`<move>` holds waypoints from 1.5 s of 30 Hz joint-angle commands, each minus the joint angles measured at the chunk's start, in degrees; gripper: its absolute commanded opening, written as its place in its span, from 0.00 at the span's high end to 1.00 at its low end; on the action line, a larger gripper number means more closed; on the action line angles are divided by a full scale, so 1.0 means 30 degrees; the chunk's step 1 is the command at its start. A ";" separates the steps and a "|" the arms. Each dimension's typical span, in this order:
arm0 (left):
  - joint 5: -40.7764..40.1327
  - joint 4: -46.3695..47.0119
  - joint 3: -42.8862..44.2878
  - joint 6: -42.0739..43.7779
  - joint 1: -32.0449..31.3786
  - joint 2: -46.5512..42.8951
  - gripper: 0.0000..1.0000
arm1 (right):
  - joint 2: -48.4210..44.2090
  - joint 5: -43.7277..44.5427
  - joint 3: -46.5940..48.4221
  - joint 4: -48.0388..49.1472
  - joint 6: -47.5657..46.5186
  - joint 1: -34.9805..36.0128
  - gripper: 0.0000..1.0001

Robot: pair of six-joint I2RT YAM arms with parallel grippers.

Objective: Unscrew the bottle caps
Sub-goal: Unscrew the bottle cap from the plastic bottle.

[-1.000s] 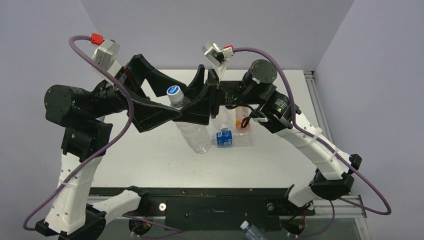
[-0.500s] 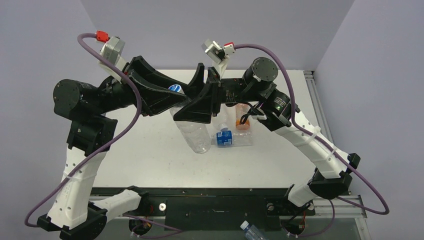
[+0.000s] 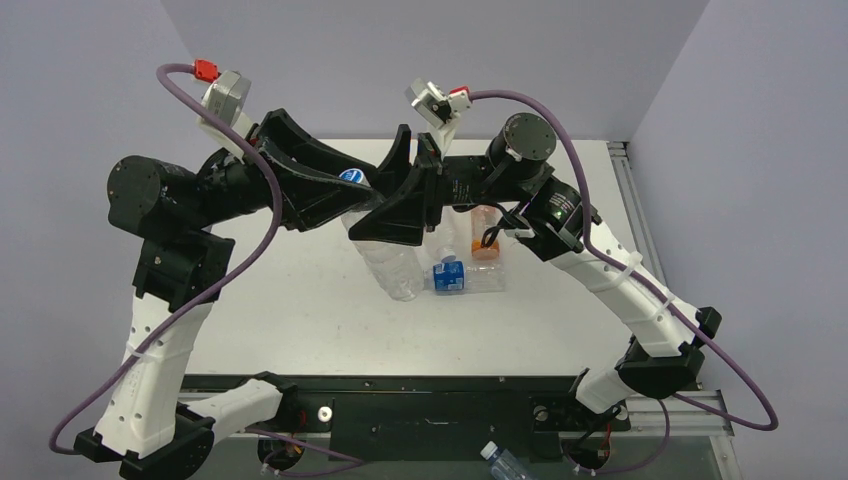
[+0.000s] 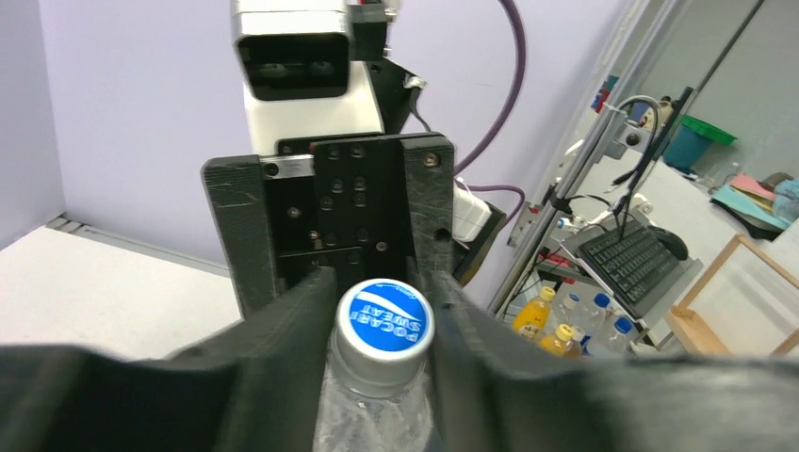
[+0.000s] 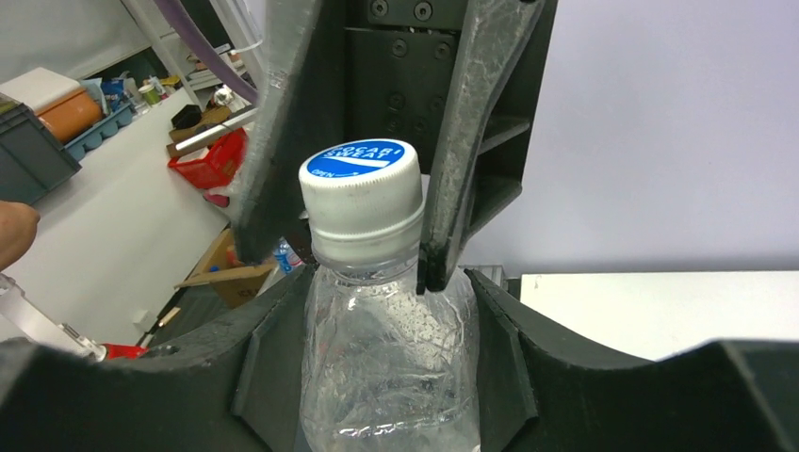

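Note:
A clear crumpled bottle is held up off the table, its body slanting down to the right. My right gripper is shut on its shoulder, just below the neck. The bottle cap is white-sided with a blue printed top and sits on the neck. My left gripper straddles the cap. One finger lies against it and the other is very close. The frames do not show whether the jaws are pinching the cap.
On the white table behind the held bottle lie a blue-labelled bottle and an orange bottle. Another bottle lies below the table's near edge. Both arms meet over the table's middle.
From a second ago, my left arm swung right and its wide-open jaws came in around the cap. In the last half second hardly anything moved. The right gripper kept its hold.

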 commanded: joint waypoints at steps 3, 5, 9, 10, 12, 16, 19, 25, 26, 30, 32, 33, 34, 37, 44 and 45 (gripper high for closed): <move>0.0270 0.1283 0.0605 -0.0097 -0.0106 -0.0516 0.88 | -0.0040 0.0704 0.0081 0.0213 0.0016 -0.0251 1.00; 0.0188 0.1269 0.0631 -0.0090 -0.0106 -0.0541 1.00 | 0.0047 0.0647 0.0081 0.0301 0.0094 -0.0251 1.00; -0.0167 0.1073 0.0777 0.0074 -0.0026 -0.0612 1.00 | 0.0118 0.0727 0.0328 0.0013 -0.0176 -0.0280 1.00; -0.0418 0.1013 0.0802 0.0213 -0.0007 -0.0626 1.00 | 0.0156 0.0885 0.0439 -0.0528 -0.0358 -0.0318 1.00; -0.0880 0.0606 0.0893 0.0755 0.0086 -0.0628 1.00 | 0.0185 0.1541 0.0825 -0.1696 -0.1118 -0.0383 1.00; -0.2481 -0.1347 0.1026 0.2605 0.0207 -0.0685 1.00 | 0.0325 0.4806 0.2433 -0.5818 -0.4042 -0.0368 1.00; -0.4144 -0.2462 0.1274 0.4028 0.0202 -0.0704 1.00 | -0.0009 0.7996 0.2547 -0.7366 -0.5653 -0.0111 1.00; -0.6775 -0.4273 0.1470 0.5558 0.0216 -0.0674 1.00 | -0.0094 1.5088 0.2783 -0.8695 -0.8177 0.2294 1.00; -0.7022 -0.4447 0.1456 0.5650 0.0217 -0.0701 1.00 | -0.0024 1.5903 0.2954 -0.8725 -0.8711 0.2686 1.00; -0.8437 -0.4680 0.1523 0.6019 0.0188 -0.0730 1.00 | 0.0657 2.1183 0.2967 -0.7918 -0.9558 0.5206 1.00; -0.8833 -0.4808 0.1606 0.6101 0.0187 -0.0732 1.00 | 0.1258 2.4681 0.3353 -0.7263 -1.0152 0.6698 1.00; -0.9118 -0.4874 0.1626 0.6112 0.0187 -0.0730 1.00 | 0.1531 2.7213 0.3665 -0.7086 -1.0385 0.7645 1.00; -0.9350 -0.4904 0.1679 0.6207 0.0187 -0.0722 1.00 | 0.2205 2.9735 0.4478 -0.7042 -1.0582 0.8467 1.00; -0.9848 -0.5028 0.1682 0.6351 0.0187 -0.0750 1.00 | 0.3604 3.4383 0.6006 -0.6083 -1.2351 0.9889 1.00; -1.2070 -0.5849 0.1531 0.7333 0.0143 -0.0981 1.00 | 0.5155 3.9976 0.6698 -0.1260 -1.6353 1.1884 1.00; -1.2248 -0.5903 0.1516 0.7372 0.0140 -0.0987 1.00 | 0.5282 4.0022 0.7031 -0.1272 -1.6585 1.1934 1.00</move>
